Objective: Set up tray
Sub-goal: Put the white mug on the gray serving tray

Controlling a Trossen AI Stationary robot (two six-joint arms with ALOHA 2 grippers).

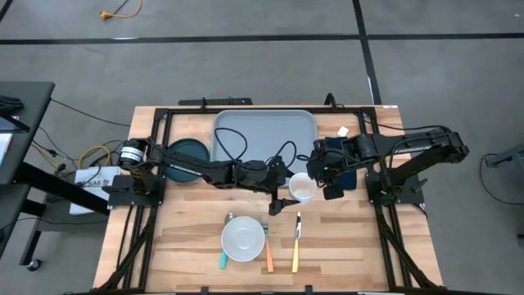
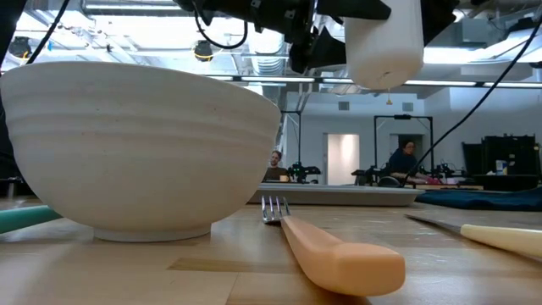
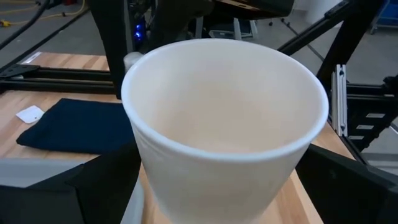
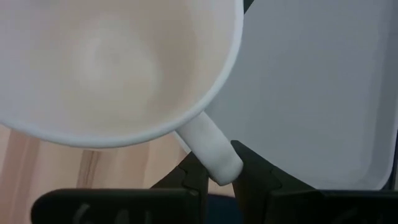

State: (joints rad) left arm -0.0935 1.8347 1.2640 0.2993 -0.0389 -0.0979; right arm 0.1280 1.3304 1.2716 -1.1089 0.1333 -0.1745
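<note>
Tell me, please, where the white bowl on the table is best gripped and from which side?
Grip the white bowl by its rim, from straight above, one finger inside and one outside. It sits upright and open, and its wide, curved wall looks too broad to span. The fork lies close alongside, so probably take the opposite side.

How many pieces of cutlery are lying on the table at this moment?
3, all side by side at the table's near edge: a teal-handled piece partly hidden under the white bowl, an orange-handled fork just right of the bowl, and a yellow-handled piece farther right.

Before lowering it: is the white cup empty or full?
Empty: the white cup shows only bare inner wall, held by its handle in the right claw beside the tray.
</note>
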